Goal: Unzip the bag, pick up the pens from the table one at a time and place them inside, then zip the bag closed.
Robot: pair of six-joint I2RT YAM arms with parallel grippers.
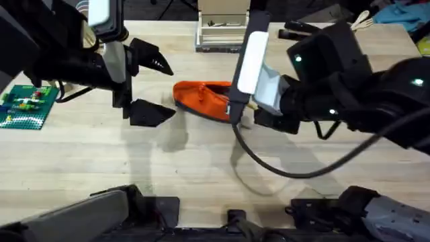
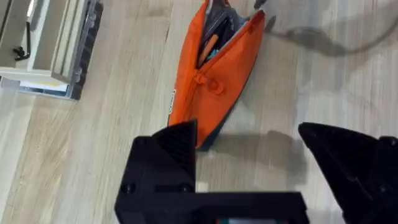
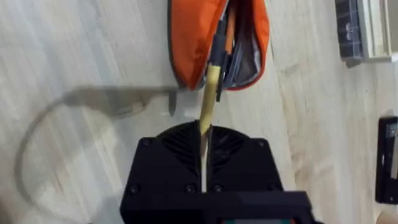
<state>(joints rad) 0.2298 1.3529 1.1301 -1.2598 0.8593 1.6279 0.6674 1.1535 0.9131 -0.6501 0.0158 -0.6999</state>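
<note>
The orange bag (image 1: 201, 99) lies on the table (image 1: 201, 175) at centre, its zipper open. In the left wrist view the bag (image 2: 214, 74) gapes, with pens inside it. My right gripper (image 3: 204, 134) is shut on a thin yellow pen (image 3: 209, 93) whose dark tip pokes into the mouth of the bag (image 3: 186, 37). From overhead the right gripper (image 1: 238, 113) sits at the bag's right end. My left gripper (image 1: 153, 87) hangs open just left of the bag, not touching it; its black fingers (image 2: 165, 155) stand wide apart at the bag's near end.
A pale box with papers (image 1: 218, 30) stands behind the bag. A green brick plate (image 1: 27, 104) lies at the left edge. Dark items (image 1: 299, 28) and wooden spoons (image 1: 363, 20) sit at the back right. The right arm's black cable (image 1: 269, 161) loops over the table's middle.
</note>
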